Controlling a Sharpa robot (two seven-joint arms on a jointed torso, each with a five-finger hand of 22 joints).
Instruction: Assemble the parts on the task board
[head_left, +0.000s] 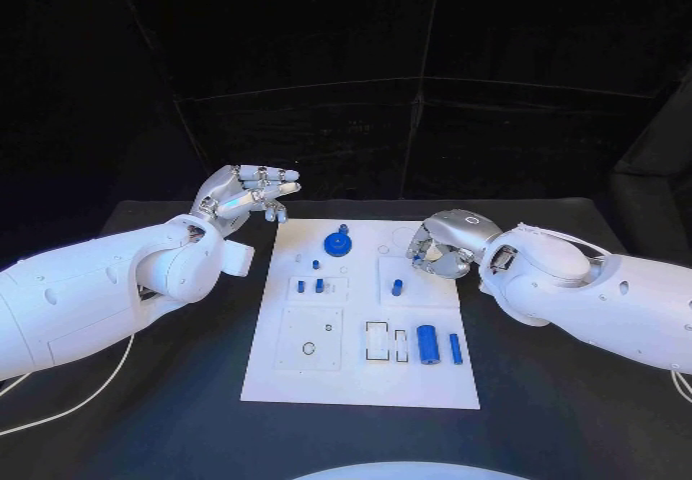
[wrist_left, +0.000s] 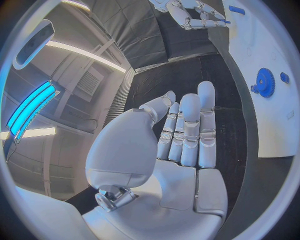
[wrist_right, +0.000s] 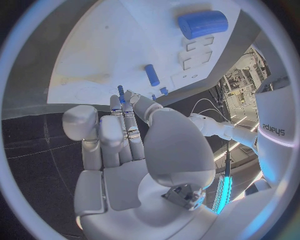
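The white task board (head_left: 361, 375) lies in the middle of the head view, on the black worktop (head_left: 562, 420). Near its upper edge sits a blue gear (head_left: 338, 243), round and toothed, with a small blue knob just right of it in the left wrist view. Below the gear, in the left half of the board, two short blue pegs (head_left: 309, 286) stand close together. A single blue pin (head_left: 395, 289) stands right of the middle. Toward the lower right, a thick blue cylinder (head_left: 427, 344) lies flat, with a thinner blue rod (head_left: 454, 347) just beside it on the right and a pair of rectangular cut-outs on its left.

The right hand (head_left: 443, 246) hovers over the board's upper right corner, palm turned down. Its fingers (wrist_right: 125, 125) are curled in, and in the right wrist view a small blue part (wrist_right: 121, 92) juts out at their tips, apparently pinched there, though the grip itself is partly hidden.

The left hand (head_left: 248, 195) is raised off the board's upper left corner, above the worktop and apart from every part. Its fingers (wrist_left: 190, 125) lie side by side, nearly straight in the left wrist view, and hold nothing. The white arm behind it fills the left of the head view.
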